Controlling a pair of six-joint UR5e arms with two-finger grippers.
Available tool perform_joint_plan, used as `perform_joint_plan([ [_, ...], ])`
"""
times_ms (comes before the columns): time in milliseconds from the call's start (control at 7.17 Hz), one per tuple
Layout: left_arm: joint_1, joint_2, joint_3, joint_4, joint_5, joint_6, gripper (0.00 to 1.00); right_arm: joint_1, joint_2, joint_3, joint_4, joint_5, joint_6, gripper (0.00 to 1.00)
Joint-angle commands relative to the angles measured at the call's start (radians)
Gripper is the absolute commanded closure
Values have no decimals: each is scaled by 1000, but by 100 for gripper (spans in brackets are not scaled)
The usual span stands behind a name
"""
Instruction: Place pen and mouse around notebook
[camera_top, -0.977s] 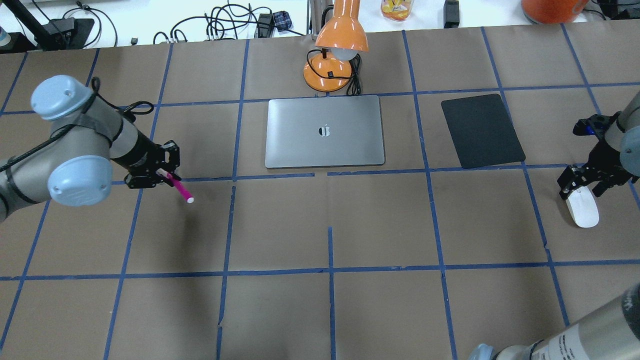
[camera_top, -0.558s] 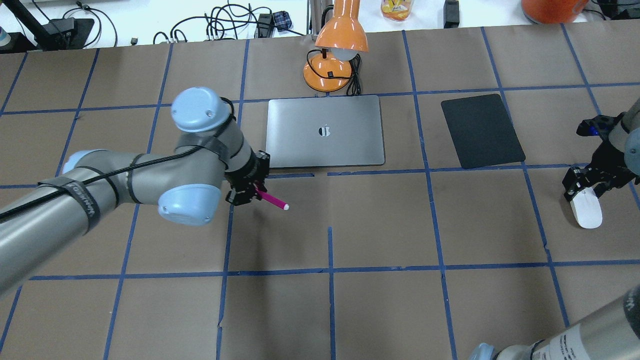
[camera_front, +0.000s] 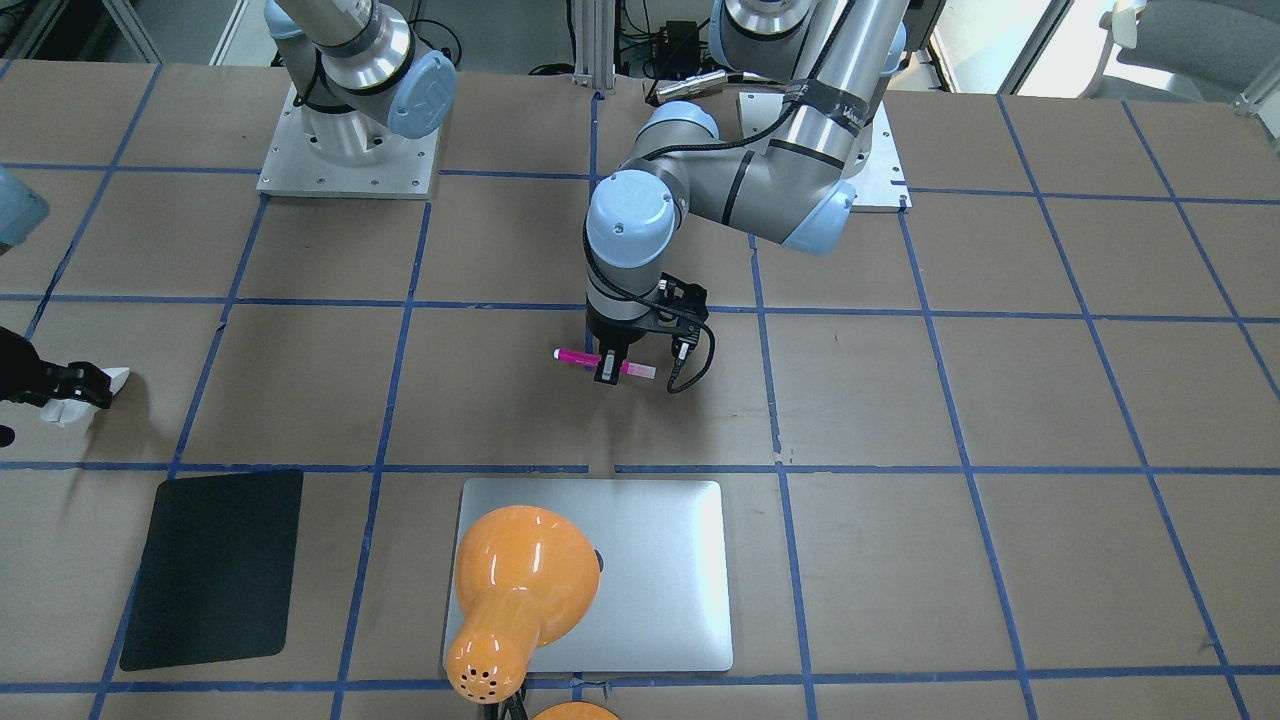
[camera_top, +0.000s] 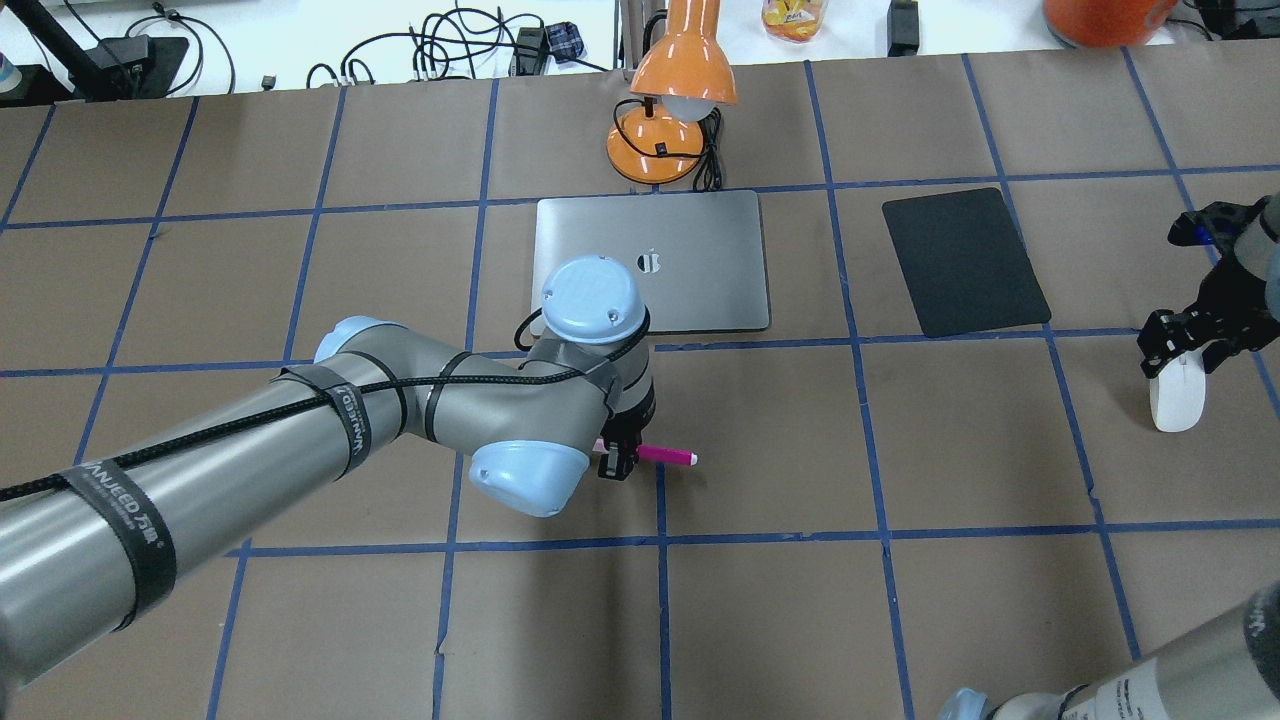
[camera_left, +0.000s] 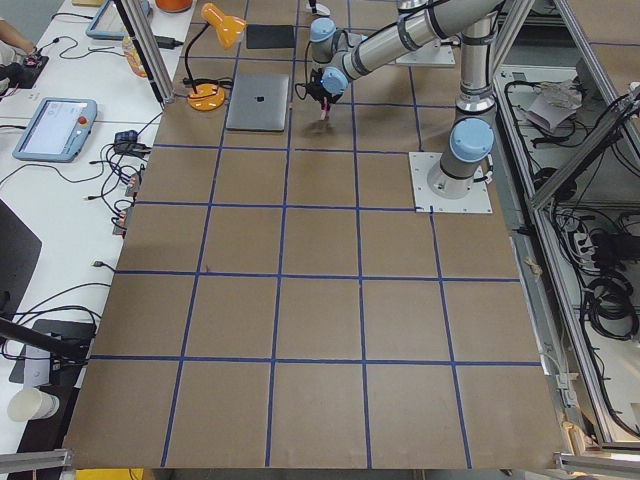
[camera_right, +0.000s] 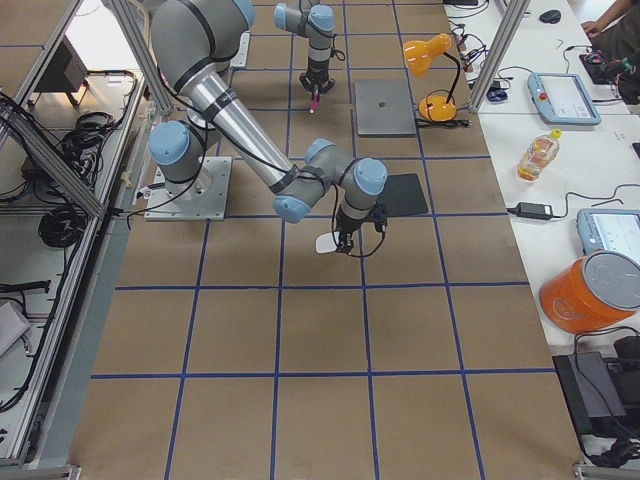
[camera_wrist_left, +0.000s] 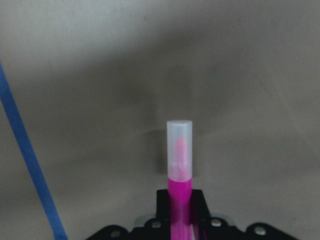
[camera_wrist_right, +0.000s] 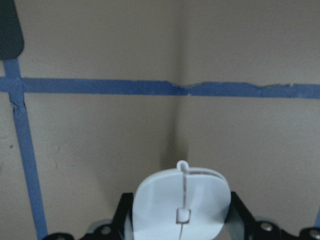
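Note:
My left gripper (camera_top: 615, 463) is shut on the pen (camera_top: 666, 456), a magenta marker with a pale cap (camera_wrist_left: 179, 150), and holds it level just above the paper. It hangs in front of the notebook (camera_top: 700, 260), apart from the notebook's near edge. In the front-facing view the pen (camera_front: 578, 355) sticks out on both sides of the left gripper (camera_front: 607, 372). Far to the right, my right gripper (camera_top: 1183, 352) is shut on the white mouse (camera_top: 1170, 402), held tilted off the table. The right wrist view shows the mouse (camera_wrist_right: 182, 205) between the fingers.
An orange desk lamp (camera_top: 668, 110) stands just behind the notebook, its shade overhanging the slab (camera_front: 670, 570) in the front-facing view. A thin black mat (camera_top: 965, 262) lies between the notebook and the right gripper. Blue tape lines grid the brown paper.
The left arm has swung far to the right with the pen, from the table's left side to in front of the notebook. The right gripper has shifted slightly away with the mouse.

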Motion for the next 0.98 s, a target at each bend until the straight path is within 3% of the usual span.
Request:
perform_joint_plan([
  [0,-20,-40,50,-3,3,-30,100,62,4,-40,2,34,51,32],
  [140,-20,-46,47,-5,2,-37,100,120,6,-58,13,36,103,41],
  [279,-20,-60,50,-2,-3,-42,100,137,14,-66,28,36,113,38],
  [419,-23,-64,51,1,-3,-42,90,133,27,-57,16,23,75,30],
  [558,-23,-61,51,-8,8,-44,8,122,27,-57,7,20,-76,5],
  [698,-23,-49,53,-9,9,-27,0,101,30,-51,6,19,-149,4],
  [837,-15,-3,62,-9,9,87,0,81,31,-33,-11,20,-159,2],
])
